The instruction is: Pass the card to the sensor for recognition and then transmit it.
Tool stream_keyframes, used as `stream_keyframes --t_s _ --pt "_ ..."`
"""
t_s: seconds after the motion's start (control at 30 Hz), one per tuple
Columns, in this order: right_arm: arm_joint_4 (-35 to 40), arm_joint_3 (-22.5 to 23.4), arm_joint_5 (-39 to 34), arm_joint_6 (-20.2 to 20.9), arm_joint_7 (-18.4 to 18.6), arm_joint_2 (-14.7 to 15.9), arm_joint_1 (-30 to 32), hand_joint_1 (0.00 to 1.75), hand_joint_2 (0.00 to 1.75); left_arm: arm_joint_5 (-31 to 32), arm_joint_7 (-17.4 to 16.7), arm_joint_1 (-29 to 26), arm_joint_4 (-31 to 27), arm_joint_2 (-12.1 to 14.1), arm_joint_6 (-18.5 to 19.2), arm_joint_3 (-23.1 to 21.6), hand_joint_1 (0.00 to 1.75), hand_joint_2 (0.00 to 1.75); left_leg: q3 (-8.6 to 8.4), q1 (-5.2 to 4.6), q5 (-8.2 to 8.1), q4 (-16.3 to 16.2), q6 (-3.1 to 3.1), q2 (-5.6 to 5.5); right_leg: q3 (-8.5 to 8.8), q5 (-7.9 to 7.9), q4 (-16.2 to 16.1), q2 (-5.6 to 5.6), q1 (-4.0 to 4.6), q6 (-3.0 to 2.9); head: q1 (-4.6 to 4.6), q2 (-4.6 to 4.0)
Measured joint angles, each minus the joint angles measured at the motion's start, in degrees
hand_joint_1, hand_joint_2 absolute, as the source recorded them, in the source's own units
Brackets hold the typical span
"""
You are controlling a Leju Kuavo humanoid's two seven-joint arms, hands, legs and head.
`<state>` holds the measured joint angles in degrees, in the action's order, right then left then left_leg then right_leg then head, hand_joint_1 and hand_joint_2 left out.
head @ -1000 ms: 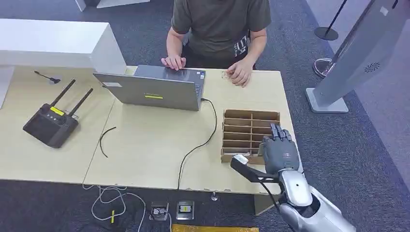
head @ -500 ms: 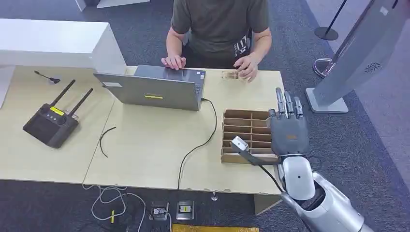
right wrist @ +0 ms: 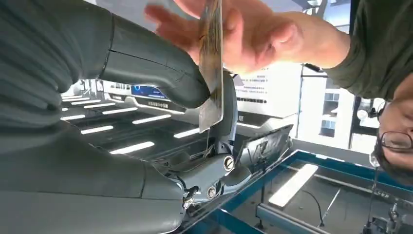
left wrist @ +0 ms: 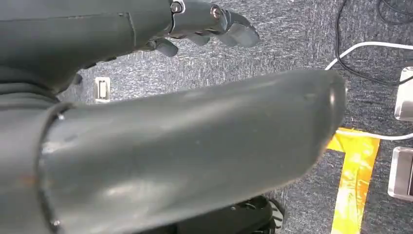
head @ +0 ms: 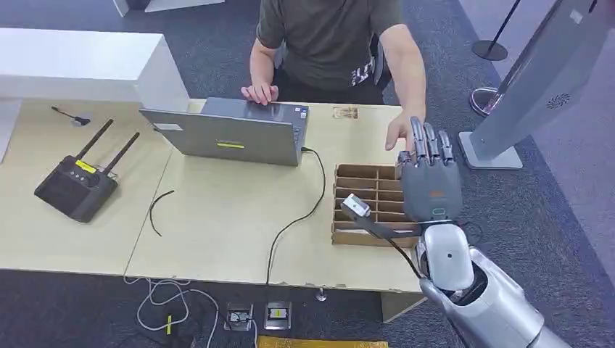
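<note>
My right hand (head: 431, 181) is raised above the cardboard divider box (head: 366, 205), three fingers straight up, index finger bent to meet the thumb. A person's hand (head: 401, 133) reaches in just behind my fingertips. In the right wrist view that person's hand (right wrist: 253, 34) reaches for a card (right wrist: 212, 63) that my right hand grips between thumb and index finger. A small flat brown rectangle (head: 345, 112) lies on the table's far edge by the laptop. My left hand (left wrist: 209, 22) hangs over the floor, holding nothing.
A grey laptop (head: 232, 134) stands open mid-table, its black cable (head: 297, 217) running to the front edge. A black controller with antennas (head: 76, 187) sits at the left. A grey kiosk stand (head: 537, 87) rises off the table's right. The person sits behind the table.
My right hand has risen over the divider box. The person's hand left the table's far edge and came to my fingertips.
</note>
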<state>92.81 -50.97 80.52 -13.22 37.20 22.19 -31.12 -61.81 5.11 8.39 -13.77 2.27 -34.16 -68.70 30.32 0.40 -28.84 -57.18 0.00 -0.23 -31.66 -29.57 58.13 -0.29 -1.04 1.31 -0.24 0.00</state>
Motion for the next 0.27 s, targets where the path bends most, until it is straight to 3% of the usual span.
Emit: stream_keyframes --t_s 0.27 --pt "-1.49 -0.09 -1.74 -1.12 -1.16 -1.31 -1.72 1.75 1.75 0.02 0.00 0.03 0.00 -0.31 0.09 0.00 0.00 0.00 0.01 0.00 0.00 0.00 0.00 0.00 0.01 0.00 0.00 0.00 0.00 0.00 0.00 0.00"
